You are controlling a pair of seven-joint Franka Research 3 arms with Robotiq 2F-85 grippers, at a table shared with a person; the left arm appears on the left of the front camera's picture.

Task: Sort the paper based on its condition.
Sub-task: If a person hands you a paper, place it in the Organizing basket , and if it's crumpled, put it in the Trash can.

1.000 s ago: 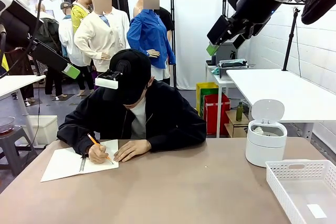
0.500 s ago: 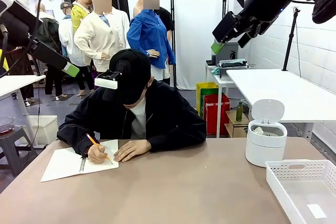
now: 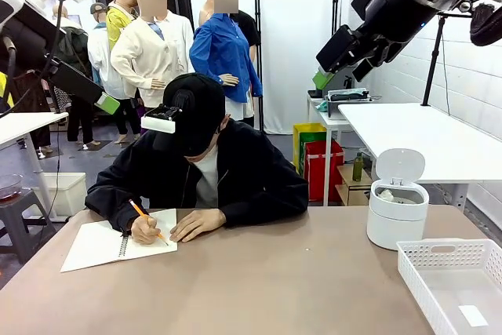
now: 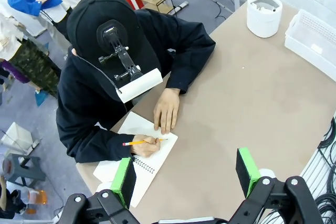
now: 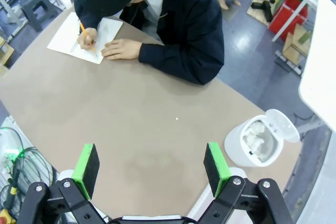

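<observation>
**Both claws open and empty, high above the counter**

At the left claw [image 4: 185, 176]: spread wide, green pads [image 4: 123, 181] far apart, grips nothing. Hangs high over the left part of the counter [image 4: 252, 103]. Looks down on a person [image 4: 178, 40] in a dark jacket and black cap, bent over a spiral notebook [image 4: 137, 125].

At the right claw [image 5: 151, 162]: likewise spread wide, holds nothing. Hovers high over the counter's near edge, with bare brown surface directly below.

On the notebook, at the far left of the counter: one hand [image 3: 146, 230] holding a yellow pencil [image 3: 138, 209], tip down on the page. Next to it, the other hand [image 3: 196, 223] lying flat, fingers on the page's edge, the rest on the counter.

Toward the right side of the counter, well apart from the notebook: a small white bin [image 3: 394, 229], round, with its flip lid standing open. Inside it, crumpled paper lumps [image 5: 257, 137], white with jagged folds, pressed together; cannot tell how many.

Near the bin, at the counter's near-right corner: a white slatted basket [image 3: 447, 247]. On its floor, one flat paper slip [image 3: 473, 315], small and rectangular, lying alone toward the near side.
</observation>
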